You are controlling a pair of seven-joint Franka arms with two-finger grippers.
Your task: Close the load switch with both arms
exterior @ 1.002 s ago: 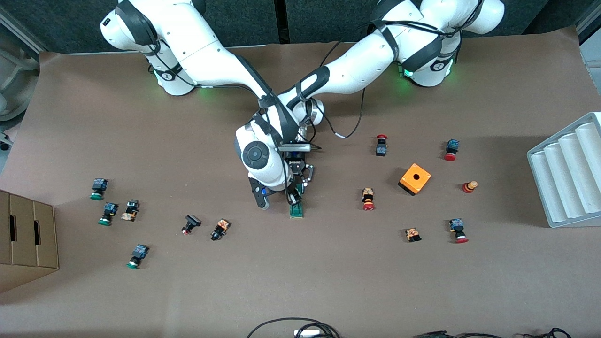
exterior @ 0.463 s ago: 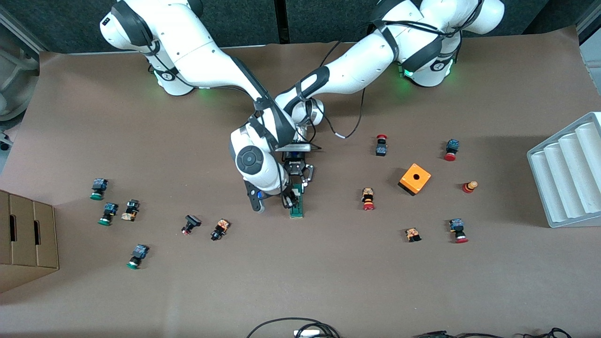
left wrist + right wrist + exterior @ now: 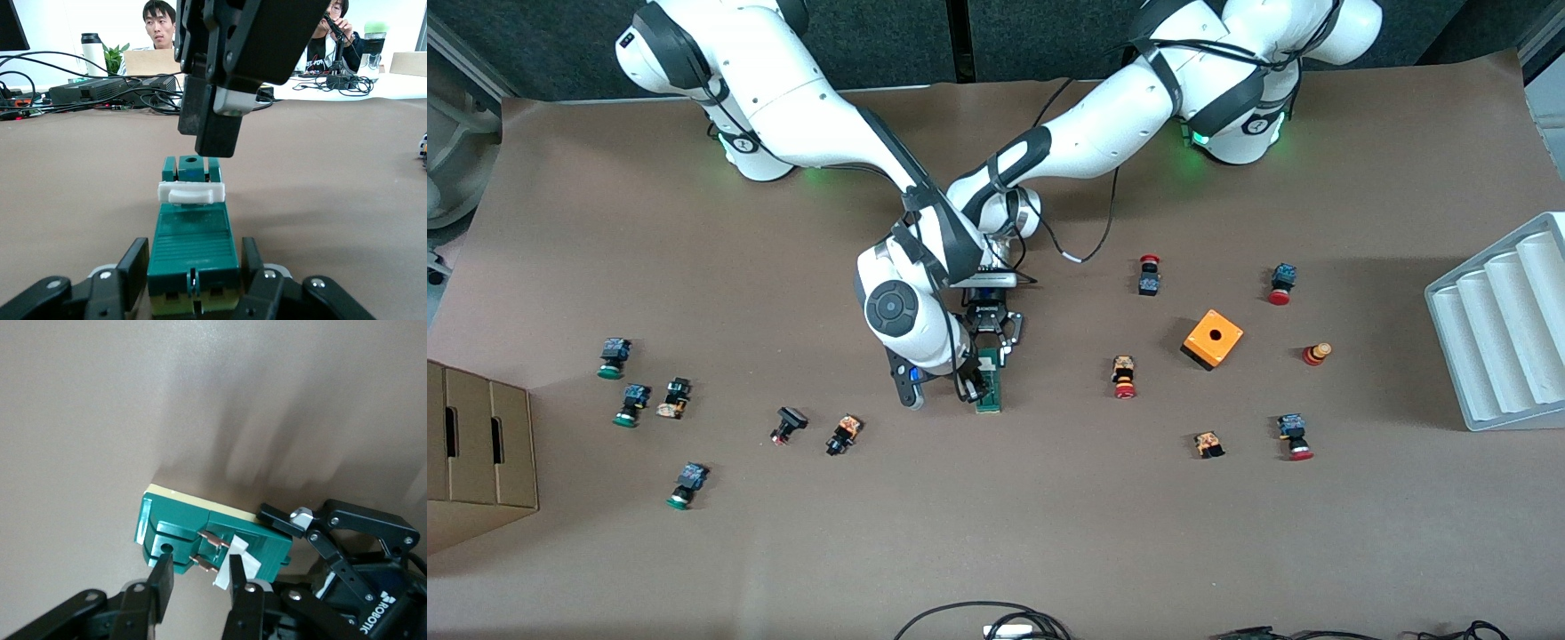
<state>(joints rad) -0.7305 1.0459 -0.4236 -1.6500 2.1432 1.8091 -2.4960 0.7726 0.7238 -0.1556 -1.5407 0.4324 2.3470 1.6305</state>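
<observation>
The dark-green load switch (image 3: 990, 392) lies on the brown table near its middle, with a white piece (image 3: 191, 193) across its top. My left gripper (image 3: 991, 348) is shut on the switch's end farther from the front camera, and its fingers (image 3: 133, 265) press both sides of the body (image 3: 193, 243). My right gripper (image 3: 971, 384) hangs low over the switch's other end, and its fingers (image 3: 217, 130) stand just above the white piece. In the right wrist view that gripper (image 3: 199, 580) is open, with the copper contacts (image 3: 212, 543) and the white piece (image 3: 237, 567) at its fingertips.
An orange cube with a hole (image 3: 1213, 339) and red-capped push buttons (image 3: 1124, 377) lie toward the left arm's end. Green-capped buttons (image 3: 634, 404) lie toward the right arm's end. A white ridged tray (image 3: 1498, 329) and a cardboard box (image 3: 476, 453) sit at the table's ends.
The right arm's wrist has swung a little toward its own end of the table, and its gripper has shifted slightly over the switch. The left gripper and the switch have stayed put.
</observation>
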